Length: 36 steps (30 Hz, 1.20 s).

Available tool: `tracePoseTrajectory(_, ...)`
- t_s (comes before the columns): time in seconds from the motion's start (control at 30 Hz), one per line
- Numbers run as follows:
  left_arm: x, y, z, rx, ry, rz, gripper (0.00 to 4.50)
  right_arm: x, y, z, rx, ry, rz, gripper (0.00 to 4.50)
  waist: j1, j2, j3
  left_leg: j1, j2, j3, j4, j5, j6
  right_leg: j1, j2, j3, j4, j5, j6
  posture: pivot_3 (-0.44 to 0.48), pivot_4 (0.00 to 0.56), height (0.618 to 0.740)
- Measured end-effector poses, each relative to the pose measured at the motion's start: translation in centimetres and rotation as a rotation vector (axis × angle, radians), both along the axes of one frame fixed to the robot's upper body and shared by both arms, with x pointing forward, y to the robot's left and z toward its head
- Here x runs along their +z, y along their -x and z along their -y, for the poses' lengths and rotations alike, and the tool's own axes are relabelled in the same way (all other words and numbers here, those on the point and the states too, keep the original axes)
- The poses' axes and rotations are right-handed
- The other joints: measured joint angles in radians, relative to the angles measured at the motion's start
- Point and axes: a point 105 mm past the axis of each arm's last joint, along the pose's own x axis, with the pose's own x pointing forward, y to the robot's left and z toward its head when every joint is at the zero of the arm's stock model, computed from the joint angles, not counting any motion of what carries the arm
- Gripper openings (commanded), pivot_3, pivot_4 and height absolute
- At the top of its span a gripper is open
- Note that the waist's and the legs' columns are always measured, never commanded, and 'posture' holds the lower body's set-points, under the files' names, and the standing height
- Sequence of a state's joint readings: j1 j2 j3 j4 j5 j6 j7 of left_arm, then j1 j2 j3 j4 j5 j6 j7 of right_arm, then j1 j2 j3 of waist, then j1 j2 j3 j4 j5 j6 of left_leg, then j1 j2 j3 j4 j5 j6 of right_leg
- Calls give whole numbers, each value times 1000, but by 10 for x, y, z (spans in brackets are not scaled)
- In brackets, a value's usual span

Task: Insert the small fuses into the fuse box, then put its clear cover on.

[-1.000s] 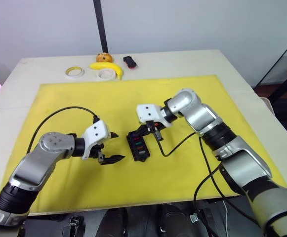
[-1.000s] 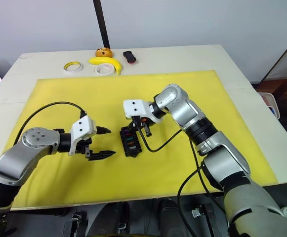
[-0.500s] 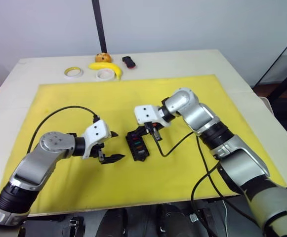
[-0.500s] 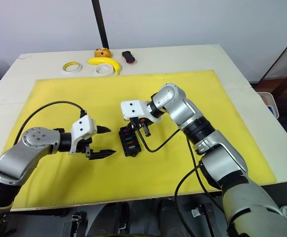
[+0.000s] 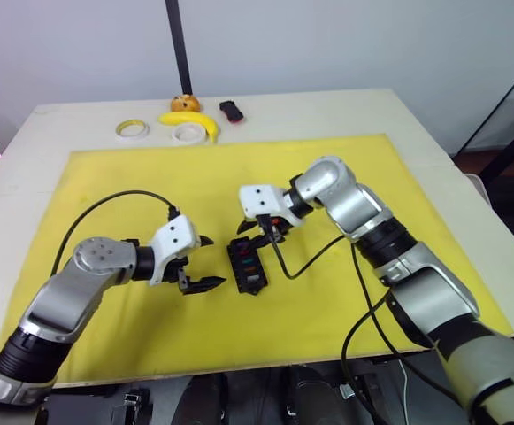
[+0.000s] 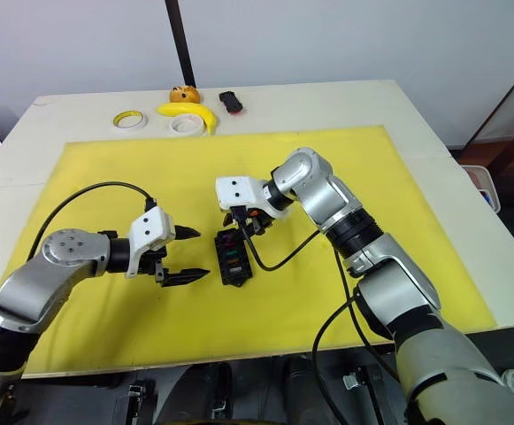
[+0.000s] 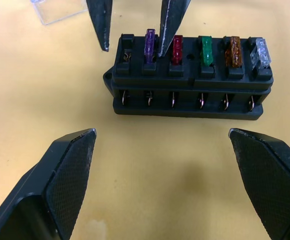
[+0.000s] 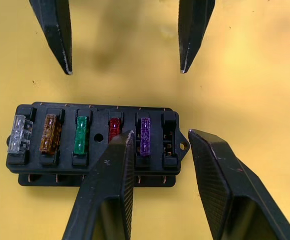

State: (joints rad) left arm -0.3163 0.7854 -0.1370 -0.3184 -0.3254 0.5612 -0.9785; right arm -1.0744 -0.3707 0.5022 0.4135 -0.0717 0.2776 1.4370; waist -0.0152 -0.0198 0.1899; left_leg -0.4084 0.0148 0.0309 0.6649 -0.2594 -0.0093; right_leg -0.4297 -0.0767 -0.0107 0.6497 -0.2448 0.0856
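The black fuse box [image 5: 248, 264] lies on the yellow mat between my two grippers. Its row holds a purple fuse [image 7: 149, 42], then red [image 7: 177, 48], green [image 7: 205, 50], amber [image 7: 233, 50] and grey-clear [image 7: 260, 53] fuses, with one end slot [image 8: 168, 137] empty. My right gripper [image 8: 160, 132] hovers just above the purple-fuse end, open, with nothing between its fingers. At the box's left, a short gap away, my left gripper [image 5: 212, 262] is open wide and faces the box's side. The clear cover [image 7: 57, 9] lies on the mat just beyond the box's empty-slot end.
The right wrist's black cable [image 5: 314, 255] loops onto the mat right of the box. At the table's far edge lie two tape rolls [image 5: 134, 129] [image 5: 186, 134], a banana [image 5: 192, 119], an orange object [image 5: 186, 103] and a black-and-red object [image 5: 231, 111].
My right gripper has opened partway and shifted a little left toward the box's far end. The left arm and the box have not moved.
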Motion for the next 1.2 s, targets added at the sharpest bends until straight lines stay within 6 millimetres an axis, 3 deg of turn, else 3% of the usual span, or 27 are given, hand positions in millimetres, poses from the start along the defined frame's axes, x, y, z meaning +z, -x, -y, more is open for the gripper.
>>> tracePoseTrajectory(0.1,0,0,0,1,-2,1,4500,4,1,1,-4,-19,-24,1858,0,0,0,0,0,0,0,0,0,0,0,0,0,0,0,0,150,740)
tracePoseTrajectory(0.33,0,-1,-1,3,-7,6,4500,39,4,4,-3,-112,-36,1858,1,0,0,0,0,0,0,0,0,0,0,0,0,0,0,0,150,740)
tracePoseTrajectory(0.43,0,-2,-1,5,-7,3,4500,34,7,5,5,-158,-52,1004,1,0,0,0,0,0,0,0,0,0,0,0,0,0,0,0,150,740)
tracePoseTrajectory(0.5,-1,-2,-2,8,-7,-1,4500,28,12,4,24,-213,-82,39,1,0,0,0,0,0,0,0,0,0,0,0,0,0,0,0,150,740)
tracePoseTrajectory(1.0,2,-6,-4,7,-6,-2,4500,5,5,5,-60,-260,-137,39,1,0,0,0,0,0,0,0,0,0,0,0,0,0,0,0,150,740)
tracePoseTrajectory(1.2,2,-6,-4,7,-7,-2,4500,-15,5,10,-76,-240,-186,39,0,0,0,0,0,0,0,0,0,0,0,0,0,0,0,0,150,740)
